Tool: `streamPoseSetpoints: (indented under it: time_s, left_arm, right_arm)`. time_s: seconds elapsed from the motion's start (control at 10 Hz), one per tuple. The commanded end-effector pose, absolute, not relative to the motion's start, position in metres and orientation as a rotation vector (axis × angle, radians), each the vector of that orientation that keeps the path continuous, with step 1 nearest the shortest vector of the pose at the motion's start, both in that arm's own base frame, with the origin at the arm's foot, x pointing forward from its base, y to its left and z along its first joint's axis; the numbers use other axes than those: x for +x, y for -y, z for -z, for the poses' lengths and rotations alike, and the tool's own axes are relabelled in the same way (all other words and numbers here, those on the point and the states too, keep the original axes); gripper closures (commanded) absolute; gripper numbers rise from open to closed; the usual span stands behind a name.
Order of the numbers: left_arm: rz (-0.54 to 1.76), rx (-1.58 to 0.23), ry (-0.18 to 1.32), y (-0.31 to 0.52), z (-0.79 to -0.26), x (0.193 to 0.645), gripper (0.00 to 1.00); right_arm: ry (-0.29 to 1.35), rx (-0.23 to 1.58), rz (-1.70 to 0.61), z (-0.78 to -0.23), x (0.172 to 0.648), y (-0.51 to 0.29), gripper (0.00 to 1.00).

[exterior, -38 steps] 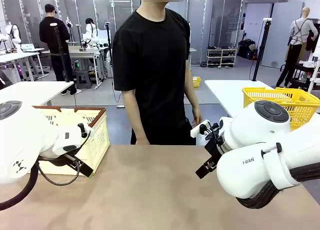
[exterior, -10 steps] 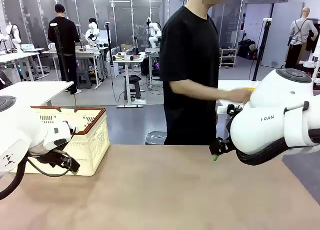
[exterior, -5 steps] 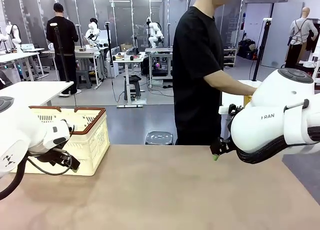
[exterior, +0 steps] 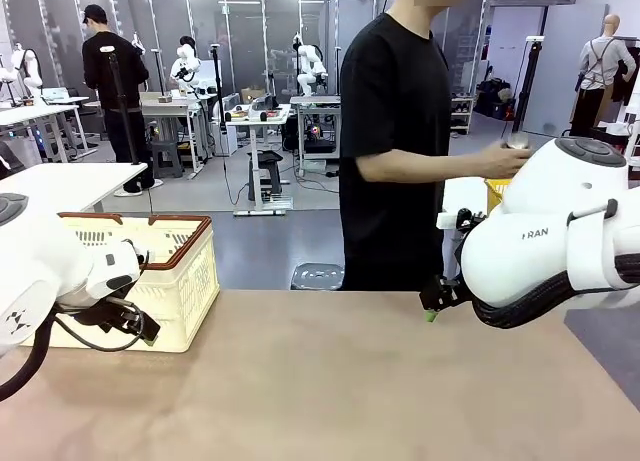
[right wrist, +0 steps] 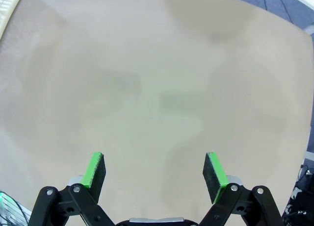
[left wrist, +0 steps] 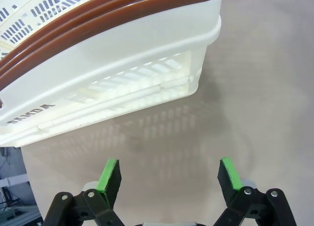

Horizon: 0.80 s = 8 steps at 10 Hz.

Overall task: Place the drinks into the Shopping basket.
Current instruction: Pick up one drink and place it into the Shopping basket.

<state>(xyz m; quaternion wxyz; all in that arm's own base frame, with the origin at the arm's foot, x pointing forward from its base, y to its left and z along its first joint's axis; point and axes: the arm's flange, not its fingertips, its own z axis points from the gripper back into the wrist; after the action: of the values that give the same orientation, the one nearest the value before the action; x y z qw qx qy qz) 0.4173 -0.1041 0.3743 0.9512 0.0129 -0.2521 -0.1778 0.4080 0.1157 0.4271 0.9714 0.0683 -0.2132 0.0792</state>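
Currently the left gripper [left wrist: 169,173] hangs open beside the Shopping basket [left wrist: 122,54].

The left gripper [left wrist: 169,173] is spread wide and holds nothing. The right gripper [right wrist: 153,168] is spread wide too, with nothing in it.

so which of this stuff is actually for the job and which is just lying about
For the job:
- Shopping basket, on the table's left
- left gripper, open, beside the basket
- right gripper, open over bare tabletop
- person's hand, holding something small, too small to identify

Just about:
- yellow basket
- white table behind
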Motion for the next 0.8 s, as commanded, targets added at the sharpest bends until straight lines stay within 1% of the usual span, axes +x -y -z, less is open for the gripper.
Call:
streamPoseSetpoints:
  time_s: [0.0,0.7]
  left_arm:
    - [0.361,0.026,0.505,0.1042,-0.3732,0.4168,0.0]
    - [0.361,0.026,0.505,0.1042,-0.3732,0.4168,0.0]
  right_arm:
    - [0.431,0.141,-0.159,-0.427,0.4082,-0.1154,0.0]
    - [0.431,0.141,-0.159,-0.427,0.4082,-0.1154,0.0]
